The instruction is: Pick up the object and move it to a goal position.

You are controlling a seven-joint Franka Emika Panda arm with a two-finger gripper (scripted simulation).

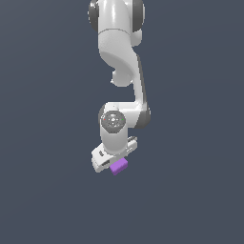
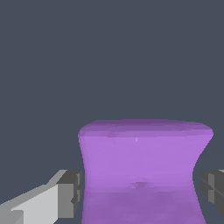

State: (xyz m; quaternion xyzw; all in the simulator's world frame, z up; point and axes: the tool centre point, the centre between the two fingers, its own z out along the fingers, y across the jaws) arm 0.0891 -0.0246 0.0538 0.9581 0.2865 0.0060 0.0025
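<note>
The purple block with inward-curving sides sits between the fingers of my white gripper (image 1: 115, 164), just below the hand, near the middle of the exterior view. In the wrist view the block (image 2: 142, 157) fills the space between the two grey finger pads (image 2: 72, 192) of the gripper (image 2: 141, 192). The pads press close on its two opposite sides, so the gripper is shut on the block. The fingertips are mostly hidden behind the hand in the exterior view. No goal marker shows in either view.
A plain dark grey-blue surface (image 1: 190, 200) fills both views. The white arm (image 1: 119, 52) comes down from the top of the exterior view.
</note>
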